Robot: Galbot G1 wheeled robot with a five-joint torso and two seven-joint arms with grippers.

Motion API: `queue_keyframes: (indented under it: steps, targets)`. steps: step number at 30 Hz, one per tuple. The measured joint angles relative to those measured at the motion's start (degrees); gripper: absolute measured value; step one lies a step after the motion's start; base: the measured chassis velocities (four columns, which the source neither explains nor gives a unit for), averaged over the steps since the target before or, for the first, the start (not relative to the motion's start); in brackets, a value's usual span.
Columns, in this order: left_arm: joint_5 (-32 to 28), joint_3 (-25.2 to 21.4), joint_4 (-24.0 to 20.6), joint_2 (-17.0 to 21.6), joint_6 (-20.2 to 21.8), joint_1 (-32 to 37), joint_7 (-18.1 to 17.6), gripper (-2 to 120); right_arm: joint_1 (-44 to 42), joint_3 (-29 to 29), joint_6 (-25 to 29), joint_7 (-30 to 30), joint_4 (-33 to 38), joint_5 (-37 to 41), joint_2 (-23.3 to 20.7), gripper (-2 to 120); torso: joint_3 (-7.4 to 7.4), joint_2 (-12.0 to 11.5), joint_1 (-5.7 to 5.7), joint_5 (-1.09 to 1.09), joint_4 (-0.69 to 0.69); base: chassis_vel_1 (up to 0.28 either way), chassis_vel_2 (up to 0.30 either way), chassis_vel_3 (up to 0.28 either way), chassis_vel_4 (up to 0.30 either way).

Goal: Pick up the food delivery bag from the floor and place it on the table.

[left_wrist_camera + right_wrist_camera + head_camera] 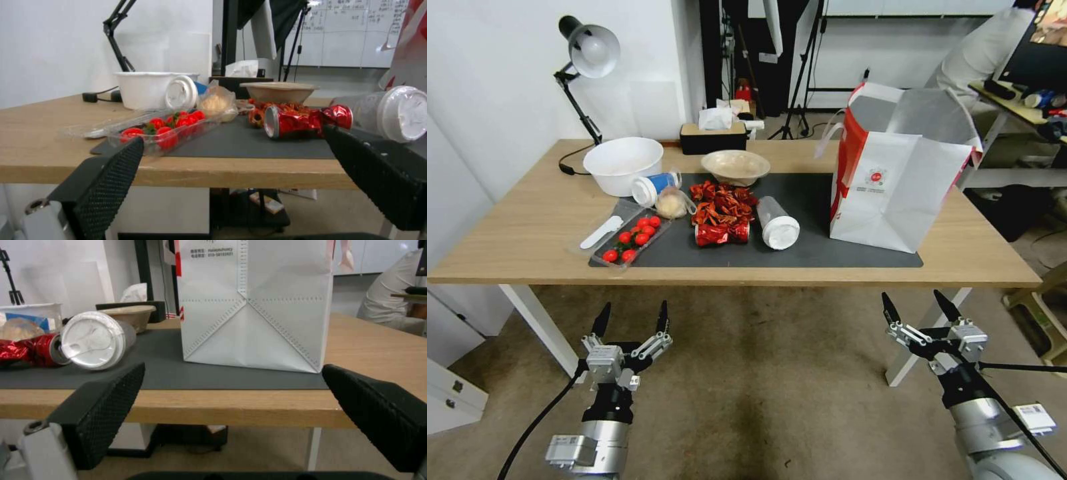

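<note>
Standing upright, the food delivery bag (894, 177) was seen on the counter (527, 233), its base on the right end of the dark grey mat (820, 200), apart from the lidded cup (777, 223) and crushed red can and crayfish shells. Left gripper (630, 320) and right gripper (920, 308) were held below the counter edge, jaws spread, empty. Placement was judged done, so both were kept clear.

Bag: I see the food delivery bag (894, 173) upright on the mat's (827, 257) right end.
Table: table (514, 227) under mat.
Cup: lidded cup (777, 223) lying left of bag.
</note>
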Motion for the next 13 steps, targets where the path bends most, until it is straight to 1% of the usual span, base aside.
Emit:
queue_keyframes:
  steps: [13]
  targets:
    - [0.0,0.0,0.0,0.0,0.0,0.0,0.0,100,0.0,0.0,0.0,0.0,0.0,0.0,0.0,100,0.0,0.0,0.0,0.0,0.0,0.0,0.0,0.0,0.0]
